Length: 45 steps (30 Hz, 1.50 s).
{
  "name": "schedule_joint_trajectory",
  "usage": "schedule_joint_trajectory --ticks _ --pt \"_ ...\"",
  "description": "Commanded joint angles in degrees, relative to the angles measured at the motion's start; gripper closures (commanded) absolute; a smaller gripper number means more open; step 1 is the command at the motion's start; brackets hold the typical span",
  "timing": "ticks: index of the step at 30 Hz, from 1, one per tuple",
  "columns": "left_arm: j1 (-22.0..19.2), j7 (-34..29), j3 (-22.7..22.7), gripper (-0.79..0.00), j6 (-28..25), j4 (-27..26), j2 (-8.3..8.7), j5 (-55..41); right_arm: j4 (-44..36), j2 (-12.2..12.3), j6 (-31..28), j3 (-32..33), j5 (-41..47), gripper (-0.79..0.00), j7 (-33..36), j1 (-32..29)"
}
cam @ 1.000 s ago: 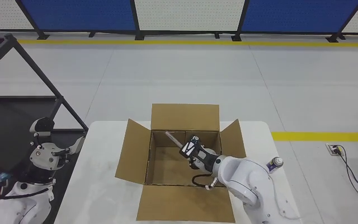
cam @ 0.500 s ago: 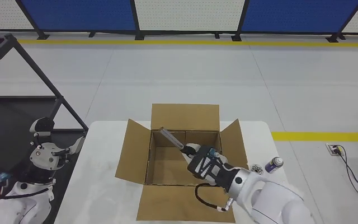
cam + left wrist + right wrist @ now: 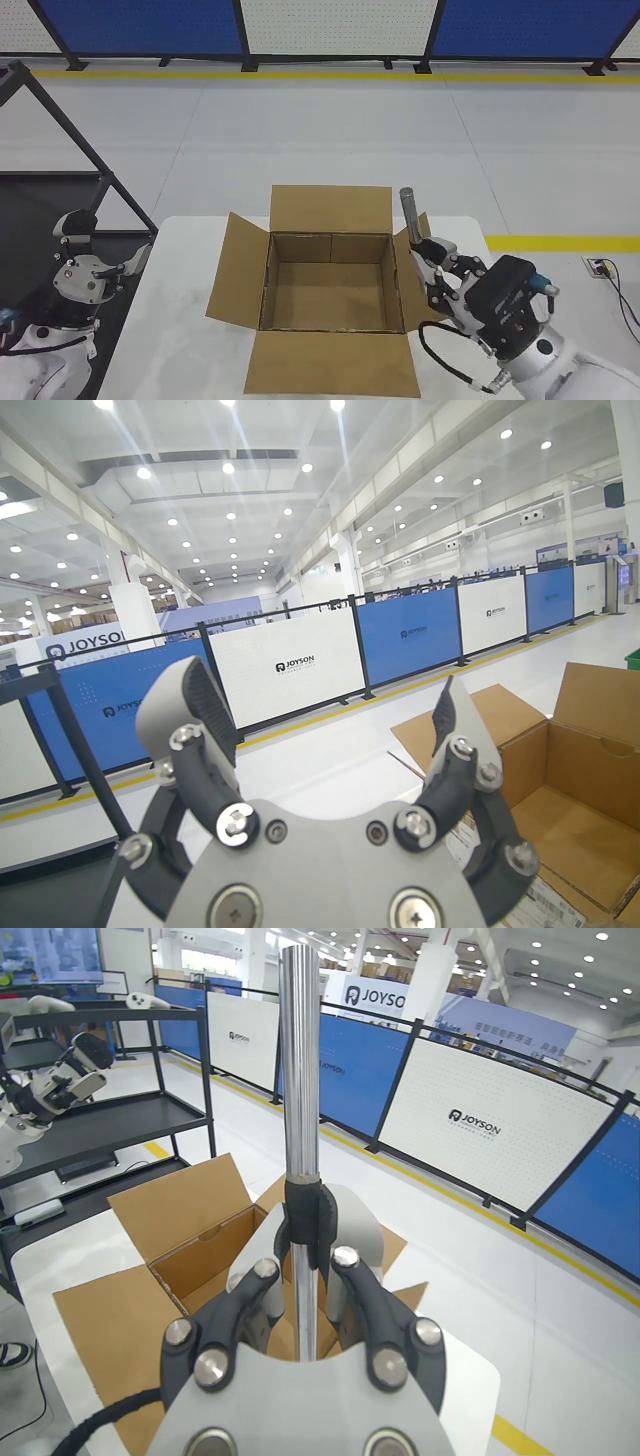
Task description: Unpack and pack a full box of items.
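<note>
Tabletop [image 3: 180,300]: white, below both tools; it carries the box.
Rack [image 3: 100,1113]: black open frame with shelves, standing on the floor just beside the left tool, well apart from the right tool.
Box [image 3: 330,246]: brown cardboard, all four flaps spread open and its bare brown floor showing. It lies between the two tools, near the right tool and farther from the left one; its right flap is under the right tool.
Right tool [image 3: 305,1208]: clenched on the metal rod, raised above the box's right flap.
Left tool [image 3: 325,695]: released, fingers spread wide with nothing between them; it is held off the tabletop's left edge, with the box ahead of it and to one side.
Metal rod [image 3: 299,1053]: slim and shiny, gripped between the right tool's ribbed pads. Most of its length juts out past the fingertips, and a shorter stretch runs back between the fingers toward the wrist.
</note>
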Motion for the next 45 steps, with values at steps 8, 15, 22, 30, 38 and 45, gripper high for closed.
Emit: schedule_joint_trajectory --ticks 8,15,22,30,38,45 --pt "0.0 0.0 0.0 -0.785 0.0 0.0 0.00 0.0 0.0 0.9 -1.9 15.8 8.5 0.000 -0.1 -11.5" --pt "0.0 0.0 0.0 -0.785 0.0 0.0 0.00 0.0 0.0 1.4 -1.6 23.7 17.5 0.000 5.8 -19.1" --pt "0.0 0.0 0.0 -0.785 0.0 0.0 0.00 0.0 2.2 1.8 4.1 25.5 22.5 0.000 12.6 -23.0" --pt "0.0 0.0 0.0 -0.785 0.0 0.0 0.00 0.0 14.8 2.5 9.2 22.8 24.3 0.000 16.6 -20.4" --pt "0.0 0.0 0.0 -0.785 0.0 0.0 0.00 0.0 23.6 3.2 8.4 19.6 26.1 0.000 18.6 -18.6" --pt "0.0 0.0 0.0 -0.785 0.0 0.0 0.00 0.0 27.5 4.0 10.9 16.3 22.5 0.000 22.0 -15.4"
